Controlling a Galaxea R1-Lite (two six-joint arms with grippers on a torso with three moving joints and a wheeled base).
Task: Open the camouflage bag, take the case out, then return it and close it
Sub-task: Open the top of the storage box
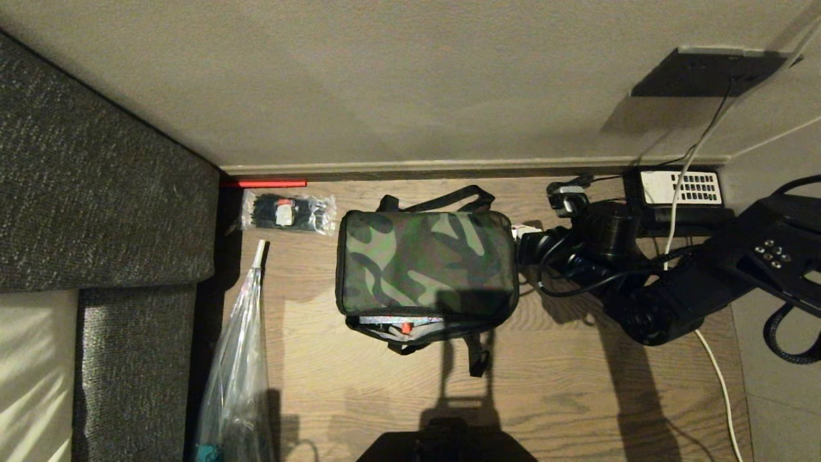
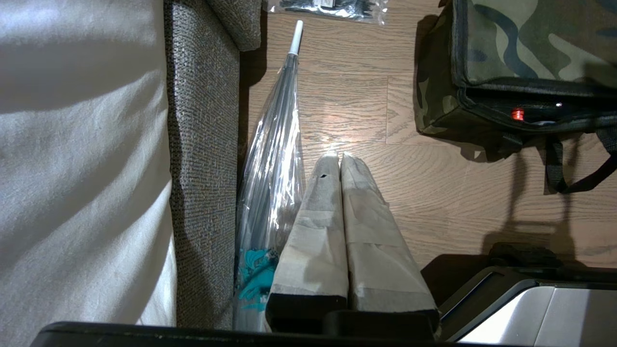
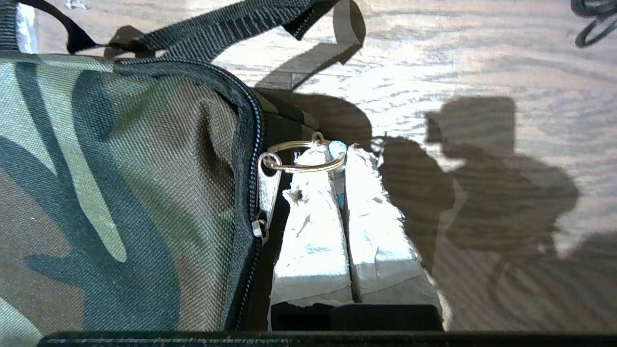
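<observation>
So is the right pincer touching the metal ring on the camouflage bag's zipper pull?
Touching. The right wrist view shows the right pincer, fingers shut, with the gold-coloured metal key ring looped around its taped tips beside the green camouflage fabric bag.

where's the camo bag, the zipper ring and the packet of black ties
camouflage bag (image 1: 426, 260), head view, middle of its top panel
zipper ring (image 3: 302, 167), right wrist view, near wire of the ring
packet of black ties (image 1: 288, 213), head view, middle of the clear packet

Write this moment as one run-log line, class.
right gripper: shut on zipper ring at camouflage bag right side | left gripper: shut, parked above floor | bag front gap shows case
</observation>
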